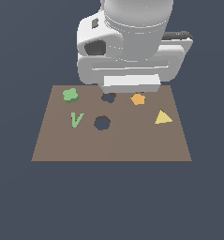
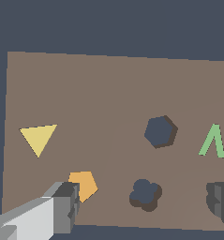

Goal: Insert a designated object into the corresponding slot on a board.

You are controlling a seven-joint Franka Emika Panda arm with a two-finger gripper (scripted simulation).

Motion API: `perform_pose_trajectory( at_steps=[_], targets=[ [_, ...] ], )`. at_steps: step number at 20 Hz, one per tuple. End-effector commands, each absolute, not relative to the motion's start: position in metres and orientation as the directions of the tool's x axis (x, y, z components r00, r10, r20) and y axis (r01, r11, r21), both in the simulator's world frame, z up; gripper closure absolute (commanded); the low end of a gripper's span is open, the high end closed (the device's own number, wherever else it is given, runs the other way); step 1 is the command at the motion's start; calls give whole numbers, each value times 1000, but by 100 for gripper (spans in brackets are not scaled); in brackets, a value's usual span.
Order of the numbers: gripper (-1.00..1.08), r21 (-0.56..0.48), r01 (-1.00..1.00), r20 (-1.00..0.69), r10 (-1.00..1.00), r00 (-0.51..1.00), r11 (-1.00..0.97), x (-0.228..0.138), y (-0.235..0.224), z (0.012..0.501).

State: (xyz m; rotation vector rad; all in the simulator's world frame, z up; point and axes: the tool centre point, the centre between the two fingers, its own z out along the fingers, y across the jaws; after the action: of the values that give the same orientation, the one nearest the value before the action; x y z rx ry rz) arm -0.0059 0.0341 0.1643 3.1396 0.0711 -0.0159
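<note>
Light-green lobed block (image 1: 70,95) is lying flat on the brown board (image 1: 132,145), near the far corner on the exterior view's left, untouched and well apart from the end effector's fingers. Toward the near side from it, a thin green V-shaped piece (image 1: 76,119) is resting on the board. The lobed slot (image 1: 108,97) is sitting along the far edge, partly tucked under the white arm (image 1: 132,42) in the exterior view, and showing in full in the wrist view (image 2: 145,194). A rounder, many-sided hole (image 1: 102,123) is lying nearer the middle of the board. An orange pentagon (image 1: 138,99) is resting just beside the slot toward the exterior view's right, and a yellow triangle (image 1: 163,117) is lying farther that way.

The end effector (image 2: 144,206) is hanging above the far edge of the board with its fingers spread wide and holding nothing; in the wrist view one finger (image 2: 64,206) is overlapping the orange pentagon, while the other is showing only at the picture's edge. The slot is lying between the two fingers in that view.
</note>
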Motion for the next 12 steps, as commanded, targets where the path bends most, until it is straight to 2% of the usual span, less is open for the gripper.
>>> perform_pose_trajectory(
  at_steps=[1,12],
  targets=[
    [-92,1,45,-10,45,999,-999,-6,34,164],
    [-92,1,87,-9,87,996,-996,-22,11,149]
  ],
)
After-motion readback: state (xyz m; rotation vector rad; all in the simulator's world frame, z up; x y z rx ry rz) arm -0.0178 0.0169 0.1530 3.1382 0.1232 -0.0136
